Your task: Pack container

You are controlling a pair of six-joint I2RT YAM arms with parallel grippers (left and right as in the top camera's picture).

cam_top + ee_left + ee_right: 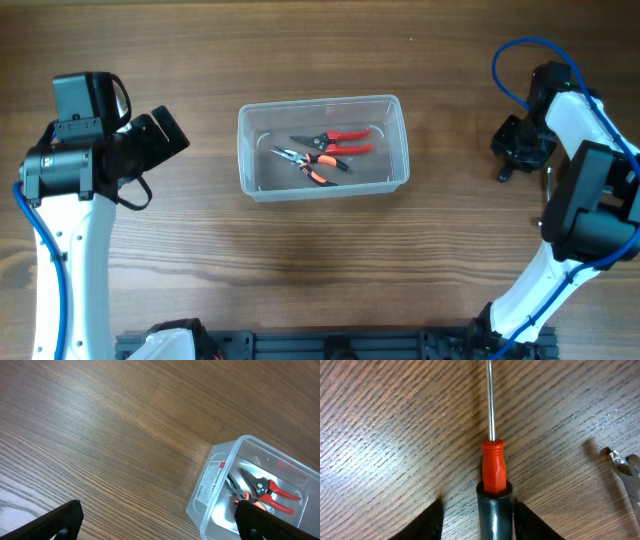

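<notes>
Red-and-black screwdriver (494,467) sits right between the fingers of my right hand (478,505), shaft pointing straight away from the wrist. The contact is below the frame edge, so I can't tell if I'm pinching it or just straddling it. The clear container (320,102) is in the middle of the table (300,260), well off to the left of that hand, long axis running left-right. It's got one red-handled cutter and a pair of orange-and-black-handled pliers inside. So it's a sideways carry, and I reckon the shaft wants lining up with that long side. My left hand (157,507) is spread wide, empty, near the container's left end.
</notes>
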